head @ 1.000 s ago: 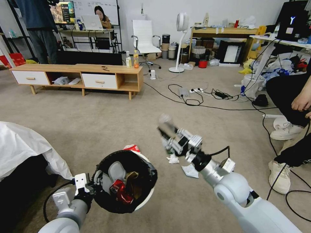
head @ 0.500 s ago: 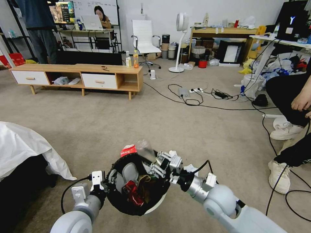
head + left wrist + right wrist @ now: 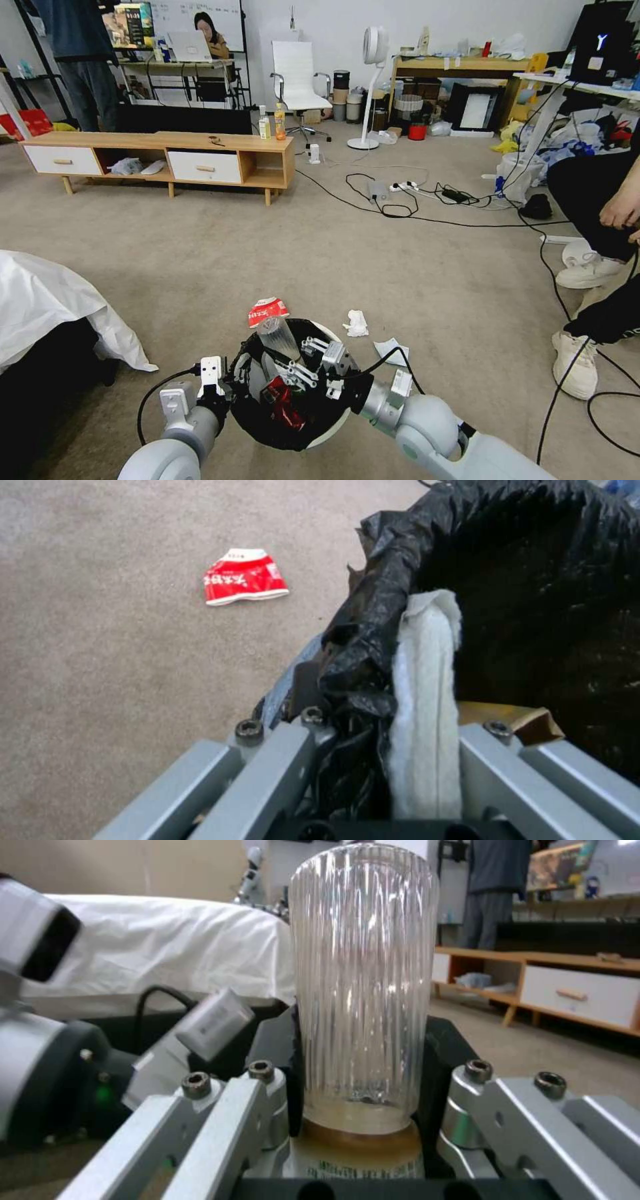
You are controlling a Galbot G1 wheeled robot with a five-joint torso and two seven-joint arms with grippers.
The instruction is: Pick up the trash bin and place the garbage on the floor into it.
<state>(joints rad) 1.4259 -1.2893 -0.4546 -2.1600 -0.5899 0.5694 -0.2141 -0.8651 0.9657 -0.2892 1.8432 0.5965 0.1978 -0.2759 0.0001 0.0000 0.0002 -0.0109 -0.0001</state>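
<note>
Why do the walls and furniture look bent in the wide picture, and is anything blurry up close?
Head view: wide lens bows the TV bench and room edges. Right wrist view: the clear bottle shows soft glare streaks. Left wrist view: the near metal jaws are slightly soft, while the red wrapper on the carpet stays readable.

- A carpeted workroom, part office and part robot test space, furnished in one corner like a living room.
- Beige carpet [image 3: 200, 253] covers the floor.
- A low wooden TV cabinet [image 3: 160, 160] with white drawers stands to the left.
- Behind it, a desk with a laptop [image 3: 189, 45] and a whiteboard.
- A white office chair [image 3: 298, 80] and a standing fan [image 3: 373, 80] wait near the back wall.
- Black cables and power strips [image 3: 400, 193] trail across the carpet.
- A cluttered wooden bench [image 3: 460, 67] lines the right.
</note>
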